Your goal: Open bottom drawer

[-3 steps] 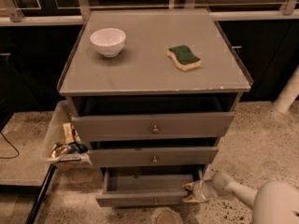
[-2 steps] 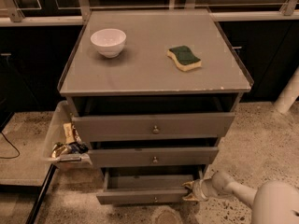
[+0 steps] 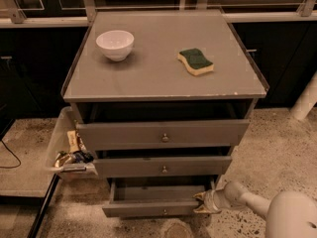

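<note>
Speckled floor (image 3: 282, 138), grey cabinet (image 3: 163, 83) before dark cupboards | bottom drawer (image 3: 148, 209) lowest, partly out | gripper (image 3: 207, 202) at its right front corner; partly open | advice: pull straight outward, since an off-centre hold may skew it | white bowl (image 3: 115, 44) shows no contents; side bin (image 3: 60, 133) holds snack packets (image 3: 73, 157)
</note>
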`<state>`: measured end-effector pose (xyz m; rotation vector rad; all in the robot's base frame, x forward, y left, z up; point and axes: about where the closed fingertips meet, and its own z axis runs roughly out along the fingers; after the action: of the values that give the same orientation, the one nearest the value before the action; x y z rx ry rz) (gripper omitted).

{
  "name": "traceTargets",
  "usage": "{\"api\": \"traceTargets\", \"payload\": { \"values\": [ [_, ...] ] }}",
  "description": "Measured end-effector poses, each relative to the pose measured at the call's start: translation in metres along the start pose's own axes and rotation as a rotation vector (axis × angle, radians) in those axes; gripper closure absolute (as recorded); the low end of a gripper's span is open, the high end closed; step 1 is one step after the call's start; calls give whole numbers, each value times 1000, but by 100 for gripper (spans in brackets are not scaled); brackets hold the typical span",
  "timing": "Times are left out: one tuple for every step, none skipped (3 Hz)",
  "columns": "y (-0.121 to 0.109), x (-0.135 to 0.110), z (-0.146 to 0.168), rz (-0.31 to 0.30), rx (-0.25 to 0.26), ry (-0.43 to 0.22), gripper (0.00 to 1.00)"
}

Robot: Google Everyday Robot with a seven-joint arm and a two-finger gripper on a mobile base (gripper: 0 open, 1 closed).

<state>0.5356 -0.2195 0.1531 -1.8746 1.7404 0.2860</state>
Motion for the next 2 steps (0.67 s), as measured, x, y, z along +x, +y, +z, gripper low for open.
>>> {"api": "traceTargets", "payload": {
  "values": [
    [10,-3,3,-2,-30,-22,37],
    [13,-5,1,-4,-39,-29,60]
  ]
}}
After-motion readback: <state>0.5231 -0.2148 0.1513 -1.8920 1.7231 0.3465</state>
